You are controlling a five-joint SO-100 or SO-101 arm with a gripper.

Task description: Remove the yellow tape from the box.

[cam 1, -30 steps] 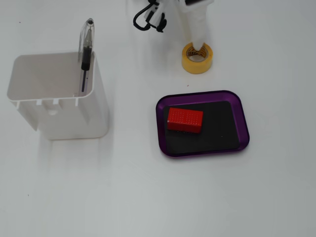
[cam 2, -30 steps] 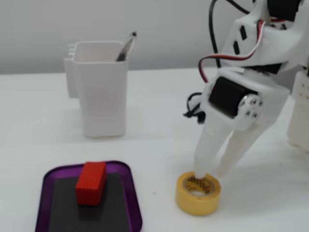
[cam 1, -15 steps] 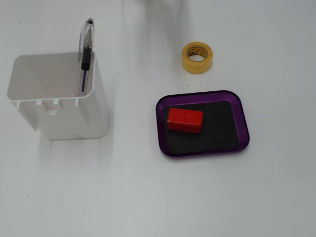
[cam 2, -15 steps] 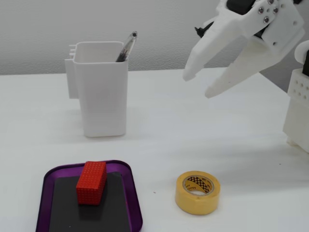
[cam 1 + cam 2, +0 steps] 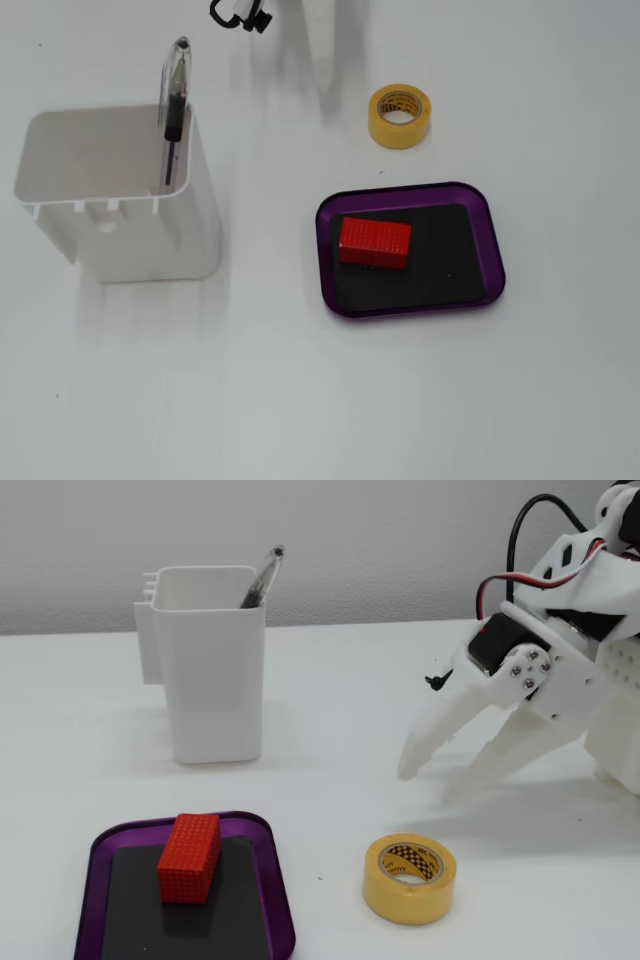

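Note:
The yellow tape [image 5: 402, 117] lies flat on the white table beyond the purple box [image 5: 326, 262], outside it and apart from its rim. In the low fixed view the tape [image 5: 408, 878] lies to the right of the box [image 5: 283, 905]. A red block [image 5: 374, 243] sits inside the box on its black floor. My gripper [image 5: 428, 783] is open and empty, fingers pointing down at the table behind the tape, apart from it. In the top-down fixed view only one white finger [image 5: 325, 60] shows at the upper edge.
A tall white container [image 5: 215, 680] with a pen [image 5: 262, 577] stands behind and left of the box; it is also in the top-down fixed view [image 5: 150, 235]. The arm's white body and cables [image 5: 600, 630] fill the right side.

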